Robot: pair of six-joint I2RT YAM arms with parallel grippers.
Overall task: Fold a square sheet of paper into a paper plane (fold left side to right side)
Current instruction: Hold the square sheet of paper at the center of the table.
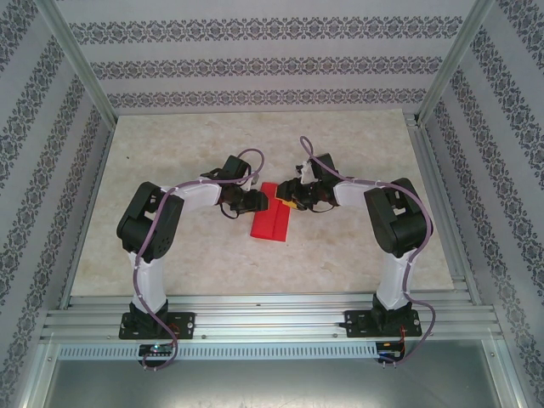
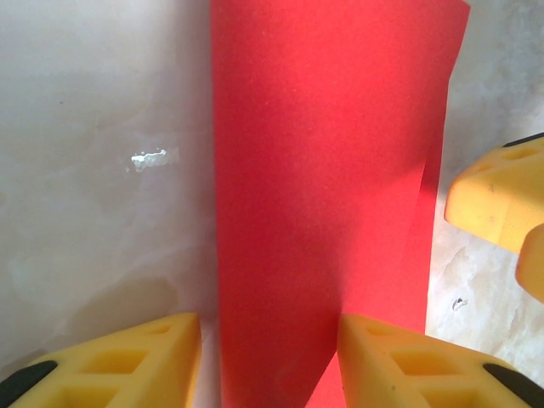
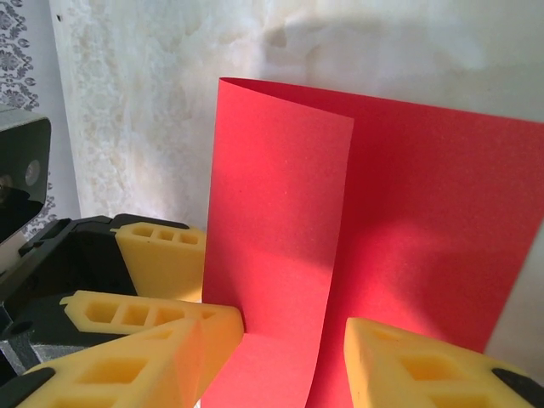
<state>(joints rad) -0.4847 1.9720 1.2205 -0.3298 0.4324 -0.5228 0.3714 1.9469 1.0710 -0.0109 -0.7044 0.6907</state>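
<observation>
In the top view the left gripper (image 1: 253, 202) and right gripper (image 1: 293, 197) cover the far end of the folded red paper (image 1: 272, 225), so contact there is unclear. Both wrist views show jaws apart, straddling the paper and clamping nothing. It lies mid-way on the pale marbled table (image 1: 170, 170), one flap curling upward. Patterned walls (image 1: 255, 68) stand beyond.

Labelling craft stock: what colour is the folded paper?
Bright red; the paper shows best in the left wrist view.
</observation>
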